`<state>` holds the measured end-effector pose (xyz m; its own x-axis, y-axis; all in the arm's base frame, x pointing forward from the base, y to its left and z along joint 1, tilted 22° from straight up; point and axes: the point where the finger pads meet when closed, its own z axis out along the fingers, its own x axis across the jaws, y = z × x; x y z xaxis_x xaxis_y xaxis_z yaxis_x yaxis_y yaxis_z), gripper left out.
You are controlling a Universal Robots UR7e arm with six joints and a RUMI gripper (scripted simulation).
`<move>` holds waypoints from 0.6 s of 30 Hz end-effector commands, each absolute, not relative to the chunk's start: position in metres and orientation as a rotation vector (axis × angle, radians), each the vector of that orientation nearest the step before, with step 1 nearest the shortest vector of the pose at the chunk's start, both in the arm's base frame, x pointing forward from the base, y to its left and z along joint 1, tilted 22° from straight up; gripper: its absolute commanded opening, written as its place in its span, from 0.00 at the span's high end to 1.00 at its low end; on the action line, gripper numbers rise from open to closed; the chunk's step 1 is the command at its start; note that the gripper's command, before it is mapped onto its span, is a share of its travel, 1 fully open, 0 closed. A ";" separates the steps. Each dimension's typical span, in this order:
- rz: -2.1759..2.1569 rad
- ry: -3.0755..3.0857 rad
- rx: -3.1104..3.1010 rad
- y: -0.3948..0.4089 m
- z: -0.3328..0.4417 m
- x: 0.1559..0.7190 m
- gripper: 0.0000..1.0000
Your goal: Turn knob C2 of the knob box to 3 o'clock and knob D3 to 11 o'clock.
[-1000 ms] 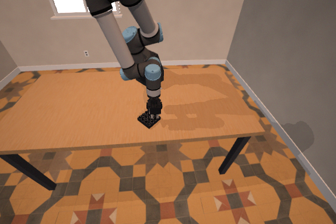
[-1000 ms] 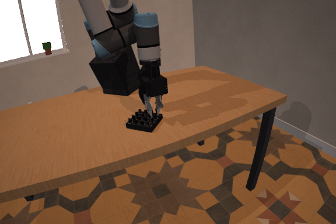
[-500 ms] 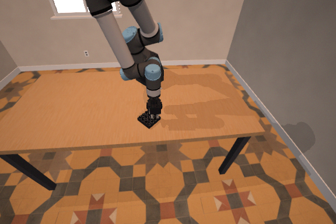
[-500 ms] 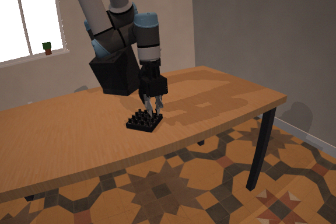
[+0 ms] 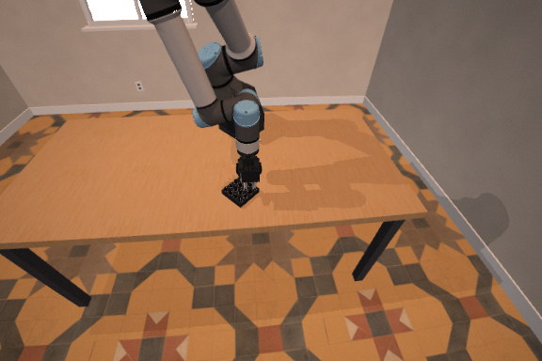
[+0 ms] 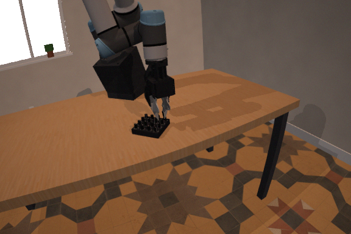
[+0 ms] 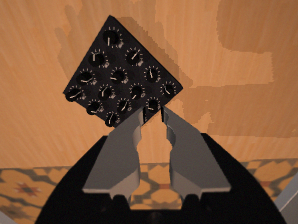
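The black knob box (image 5: 243, 191) lies on the wooden table, also in the exterior view (image 6: 150, 126). In the wrist view the box (image 7: 122, 77) sits as a diamond with several rows of black knobs, each with a white pointer line. My gripper (image 7: 153, 107) points straight down over the box edge nearest the camera. Its two fingertips flank one knob (image 7: 152, 105) on that edge and stand narrowly apart, just clear of its sides. I cannot tell which label this knob carries. The gripper also shows in the top view (image 5: 247, 184) and the exterior view (image 6: 160, 113).
The arm's dark base block (image 6: 120, 75) stands on the table behind the box. The table's front edge (image 5: 212, 232) runs close in front of the box. A wall stands to the right of the table.
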<state>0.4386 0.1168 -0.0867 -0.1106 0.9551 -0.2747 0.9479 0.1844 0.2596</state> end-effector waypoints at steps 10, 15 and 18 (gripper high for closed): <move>0.027 2.091 1.792 0.123 -0.060 0.431 0.89; 0.027 2.091 1.792 0.123 -0.060 0.431 0.89; 0.027 2.091 1.792 0.123 -0.060 0.431 0.89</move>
